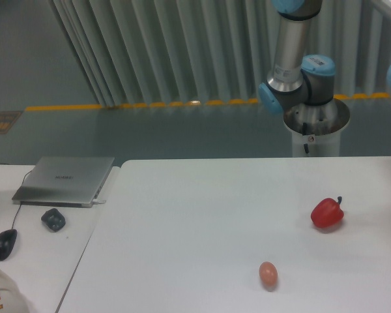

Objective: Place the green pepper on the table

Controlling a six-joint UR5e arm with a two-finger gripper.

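The large white matte table is obstructed only by a glossy red bell pepper and a small pinkish-tan egg, set well apart.

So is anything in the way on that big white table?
Only a glossy red bell pepper at right and a small pinkish-tan egg near the front of the large white table. The claw and green pepper are out of view.

On the large white desk a red pepper sits at three o'clock and an egg at five o'clock. The arm rises at one o'clock; its jaws lie outside the picture.
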